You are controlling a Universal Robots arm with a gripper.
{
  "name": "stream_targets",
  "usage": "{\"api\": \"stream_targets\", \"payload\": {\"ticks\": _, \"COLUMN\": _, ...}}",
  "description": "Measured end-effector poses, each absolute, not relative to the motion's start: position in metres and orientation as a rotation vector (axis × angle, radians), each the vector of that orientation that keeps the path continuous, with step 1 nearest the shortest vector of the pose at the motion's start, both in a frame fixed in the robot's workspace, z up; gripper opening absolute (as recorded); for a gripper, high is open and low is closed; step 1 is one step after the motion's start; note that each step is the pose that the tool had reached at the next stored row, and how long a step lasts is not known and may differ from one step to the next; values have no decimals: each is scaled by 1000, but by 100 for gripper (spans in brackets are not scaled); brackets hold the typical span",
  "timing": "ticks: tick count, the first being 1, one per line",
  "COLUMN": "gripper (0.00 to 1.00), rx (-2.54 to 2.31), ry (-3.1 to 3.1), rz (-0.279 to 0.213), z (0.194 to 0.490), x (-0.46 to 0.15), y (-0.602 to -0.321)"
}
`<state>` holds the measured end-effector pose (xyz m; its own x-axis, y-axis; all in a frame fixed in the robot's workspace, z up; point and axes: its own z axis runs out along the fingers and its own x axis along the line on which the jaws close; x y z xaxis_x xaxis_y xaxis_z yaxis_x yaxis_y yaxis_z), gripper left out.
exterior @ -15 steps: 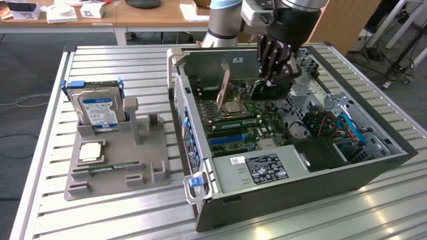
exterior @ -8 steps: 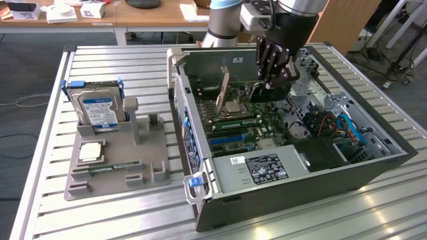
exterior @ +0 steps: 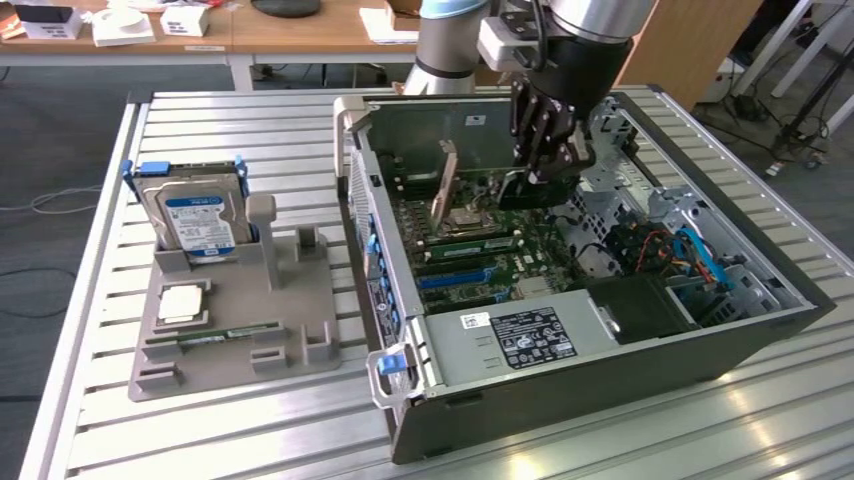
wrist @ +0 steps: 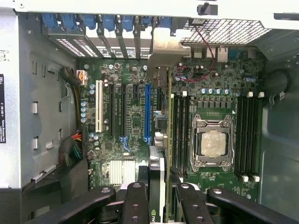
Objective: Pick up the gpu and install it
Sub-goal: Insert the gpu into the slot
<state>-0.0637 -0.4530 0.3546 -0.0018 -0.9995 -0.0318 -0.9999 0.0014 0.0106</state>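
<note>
Slatted grey metal tabletop (exterior: 200, 430) fills most of my exterior view, with wooden desks along the far side of the room. On it lies an open dark-grey computer tower case (exterior: 574, 390), side panel off, its green motherboard (wrist: 131, 135) facing up.

My black multi-fingered gripper (exterior: 547, 178) reaches down into the far half of the case. It is clamped on the gpu (exterior: 451, 175), a thin dark circuit card with a silver metal end bracket. On the wrist view I see the card edge-on (wrist: 156, 168), with black fingers (wrist: 135, 205) pressed on either side of it. The card stands on edge over the board, between the long blue expansion slot (wrist: 147, 112) and the silver processor socket (wrist: 212, 142). Its bracket points towards the case's rear slot openings. I cannot tell from either view whether its lower edge has entered a slot.

Toward the exterior view's left, well apart from the case, sits a grey plastic parts fixture (exterior: 307, 300). In it a silver hard drive with a blue label (exterior: 200, 220) stands upright, a square silver processor chip (exterior: 180, 300) lies flat, and a narrow green RAM stick (exterior: 227, 335) lies nearest me.
</note>
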Motion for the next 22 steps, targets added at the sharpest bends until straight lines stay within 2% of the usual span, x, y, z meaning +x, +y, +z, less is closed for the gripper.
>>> {"api": "stream_targets", "payload": {"ticks": 22, "gripper": 27, "rx": -2208, "ry": 2211, "rz": 49, "z": 326, "x": -64, "y": -453}}
